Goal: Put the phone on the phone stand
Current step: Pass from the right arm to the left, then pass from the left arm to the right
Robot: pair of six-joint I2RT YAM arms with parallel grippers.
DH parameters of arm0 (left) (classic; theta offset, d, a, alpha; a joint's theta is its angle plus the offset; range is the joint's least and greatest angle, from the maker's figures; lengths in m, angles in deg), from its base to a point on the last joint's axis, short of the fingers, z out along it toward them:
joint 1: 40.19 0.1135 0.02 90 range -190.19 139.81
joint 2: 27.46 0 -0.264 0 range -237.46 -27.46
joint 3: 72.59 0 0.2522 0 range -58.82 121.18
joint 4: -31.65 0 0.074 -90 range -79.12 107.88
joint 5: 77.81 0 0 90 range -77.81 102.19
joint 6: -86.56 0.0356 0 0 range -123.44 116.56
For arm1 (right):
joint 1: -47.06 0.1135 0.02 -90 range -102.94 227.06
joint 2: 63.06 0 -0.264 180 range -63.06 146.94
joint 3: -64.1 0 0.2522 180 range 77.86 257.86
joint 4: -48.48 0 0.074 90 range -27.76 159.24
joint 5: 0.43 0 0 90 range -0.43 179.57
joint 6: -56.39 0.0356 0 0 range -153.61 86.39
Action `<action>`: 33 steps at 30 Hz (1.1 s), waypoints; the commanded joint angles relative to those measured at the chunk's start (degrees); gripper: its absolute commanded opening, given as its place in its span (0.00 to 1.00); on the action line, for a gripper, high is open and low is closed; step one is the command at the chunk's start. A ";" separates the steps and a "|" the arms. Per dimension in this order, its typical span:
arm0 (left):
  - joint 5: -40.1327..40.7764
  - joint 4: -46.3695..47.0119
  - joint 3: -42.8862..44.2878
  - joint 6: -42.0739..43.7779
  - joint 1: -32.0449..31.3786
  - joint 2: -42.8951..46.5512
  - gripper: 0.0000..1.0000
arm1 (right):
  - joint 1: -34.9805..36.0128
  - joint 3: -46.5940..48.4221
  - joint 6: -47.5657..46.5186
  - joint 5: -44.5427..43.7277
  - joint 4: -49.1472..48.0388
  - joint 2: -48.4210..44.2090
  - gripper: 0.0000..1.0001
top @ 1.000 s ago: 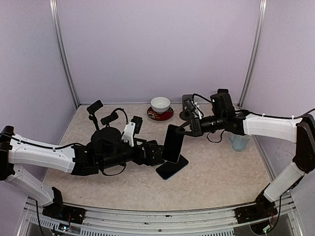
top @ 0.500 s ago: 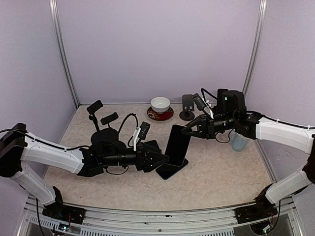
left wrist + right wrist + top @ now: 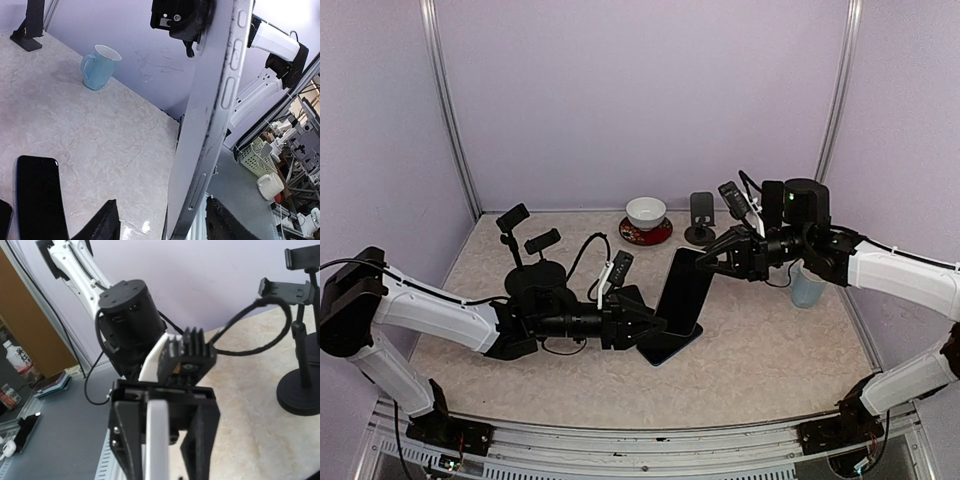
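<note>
The phone (image 3: 682, 290) stands nearly upright above the table, its pale edge (image 3: 215, 110) filling the left wrist view. My right gripper (image 3: 712, 263) is shut on its upper end. My left gripper (image 3: 650, 325) is open and straddles the phone's lower end; its black fingers (image 3: 102, 222) show gaps to the phone on both sides. The right wrist view looks down the phone's edge (image 3: 159, 450) between those fingers. Two black phone stands (image 3: 533, 262), each with one clamp on its own round base, are at the left rear, apart from both grippers.
A second dark phone (image 3: 668, 345) lies flat under the raised one. A small black desk stand (image 3: 700, 215) and a white bowl on a red saucer (image 3: 646, 215) sit at the back. A blue mug (image 3: 807, 290) is under the right arm.
My left gripper advanced to the right until its fingers straddle the phone's lower end, and its jaws narrowed. My right arm raised the phone's upper end and stayed shut on it.
</note>
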 commanded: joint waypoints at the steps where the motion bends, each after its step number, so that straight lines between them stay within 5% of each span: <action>1: -0.87 1.72 2.38 1.29 -0.57 -0.75 0.46 | -0.35 0.73 1.47 1.89 -3.56 0.33 0.00; 11: -0.91 1.12 3.01 2.80 -1.07 -0.88 0.01 | -0.34 1.30 1.79 1.68 -3.43 1.24 0.00; 15: -0.54 1.17 2.96 3.02 -1.16 -0.81 0.00 | -0.37 1.70 1.82 1.17 -2.97 1.86 0.09; 21: 2.18 0.78 2.21 3.88 -1.32 0.24 0.00 | -0.37 3.35 2.36 -2.76 -0.22 2.86 0.53; 33: 25.65 -9.70 3.38 14.03 -6.88 4.31 0.00 | -0.38 5.99 9.82 -18.73 5.52 2.43 0.73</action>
